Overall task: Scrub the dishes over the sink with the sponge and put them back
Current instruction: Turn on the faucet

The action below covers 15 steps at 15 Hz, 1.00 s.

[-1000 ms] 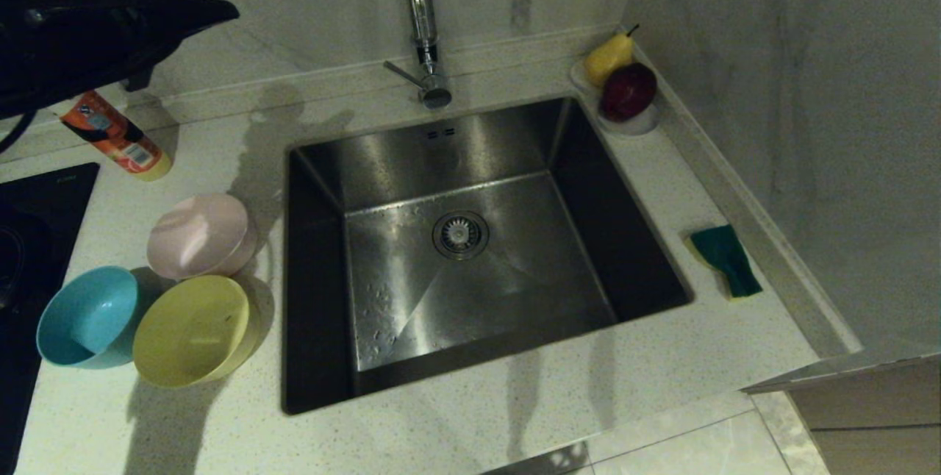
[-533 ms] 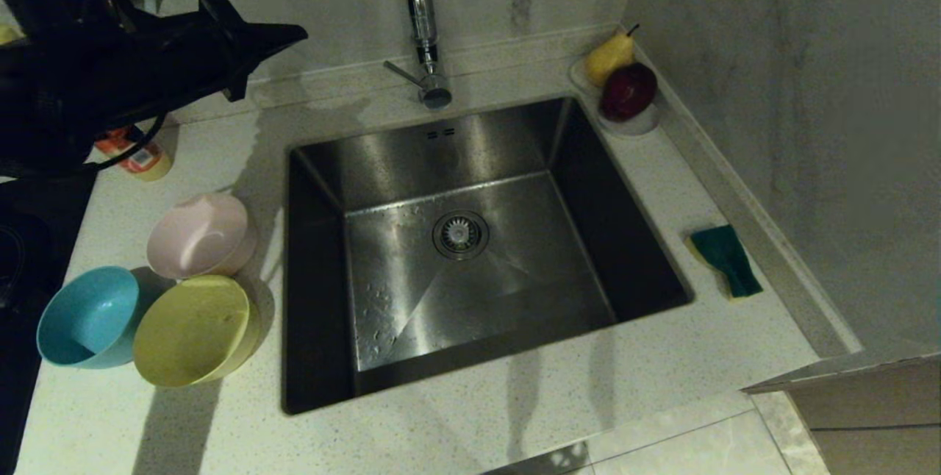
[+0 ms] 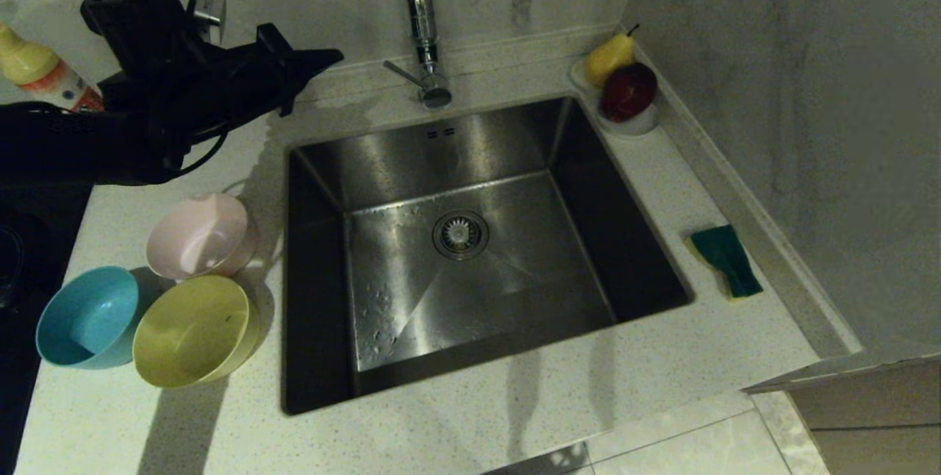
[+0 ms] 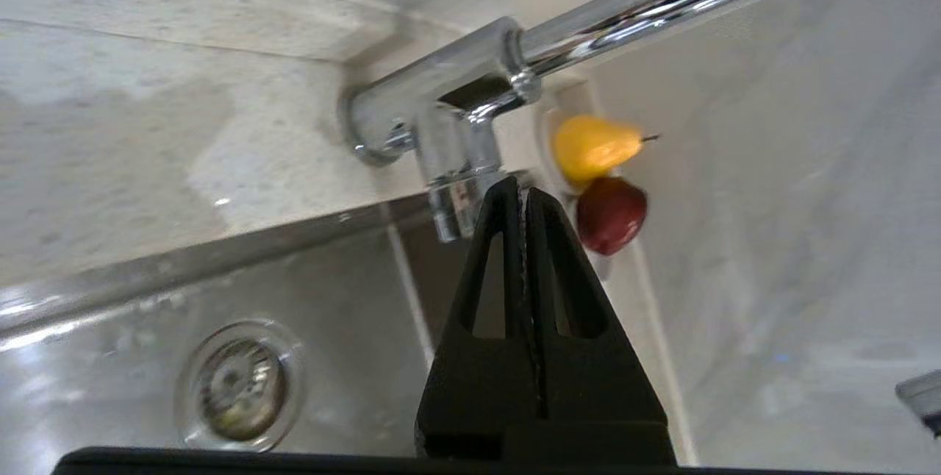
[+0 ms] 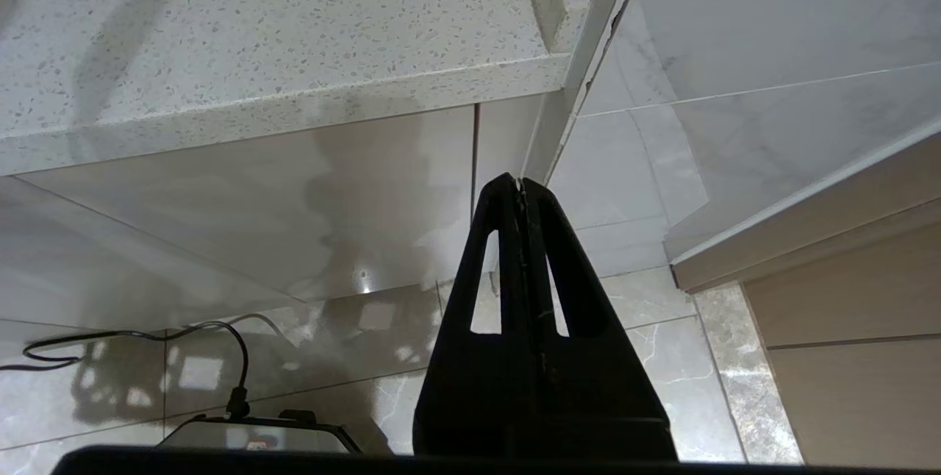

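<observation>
Three bowls are sitting at lower left on the bench (image 3: 456, 434), left of the sink (image 3: 470, 254): pink bowl (image 3: 200, 236), blue bowl (image 3: 88, 317), yellow bowl (image 3: 195, 329). Sponge (image 3: 726, 260) is lying at right of the sink, green side up. Left gripper (image 3: 327, 57) is hovering at upper left, jaws fully closed, holding nothing, pointing toward the tap (image 3: 423, 26). Right gripper (image 5: 520, 184) is hanging below the bench edge, jaws closed, holding nothing.

I see three bowls (image 3: 147, 298) left of the sink (image 3: 470, 254), the sponge (image 3: 724, 260) on its right, the tap (image 3: 423, 26) behind it.
</observation>
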Motion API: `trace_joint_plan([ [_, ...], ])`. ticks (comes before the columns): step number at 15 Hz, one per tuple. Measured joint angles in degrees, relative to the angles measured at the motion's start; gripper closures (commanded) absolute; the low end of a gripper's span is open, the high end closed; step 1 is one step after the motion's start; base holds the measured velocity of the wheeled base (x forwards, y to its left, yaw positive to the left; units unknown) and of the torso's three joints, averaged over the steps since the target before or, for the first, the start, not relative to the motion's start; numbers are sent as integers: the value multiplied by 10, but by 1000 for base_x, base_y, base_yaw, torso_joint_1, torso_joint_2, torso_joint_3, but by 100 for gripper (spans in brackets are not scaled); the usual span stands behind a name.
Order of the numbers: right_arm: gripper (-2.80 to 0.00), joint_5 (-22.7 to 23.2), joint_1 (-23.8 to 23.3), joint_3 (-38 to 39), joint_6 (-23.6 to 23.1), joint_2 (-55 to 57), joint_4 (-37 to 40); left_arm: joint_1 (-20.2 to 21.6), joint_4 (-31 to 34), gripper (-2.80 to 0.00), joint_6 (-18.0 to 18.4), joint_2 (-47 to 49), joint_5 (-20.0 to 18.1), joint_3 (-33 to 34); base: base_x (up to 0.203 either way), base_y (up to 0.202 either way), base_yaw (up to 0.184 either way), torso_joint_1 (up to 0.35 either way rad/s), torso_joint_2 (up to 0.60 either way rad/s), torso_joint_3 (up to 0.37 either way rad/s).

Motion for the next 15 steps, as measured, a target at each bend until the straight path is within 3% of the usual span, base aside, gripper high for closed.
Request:
trace_joint_plan([
  [4,0,0,0,0,0,0,0,-22,-10,0,-14,42,9,-64,0,0,0,0,0,0],
  [8,0,0,0,0,0,0,0,-41,-73,0,-14,73,11,-75,0,0,0,0,0,0],
  [11,0,0,0,0,0,0,0,-48,-84,0,-13,80,13,-76,0,0,0,0,0,0],
  [15,0,0,0,0,0,0,0,-54,-92,0,-13,90,60,-76,0,0,0,0,0,0],
])
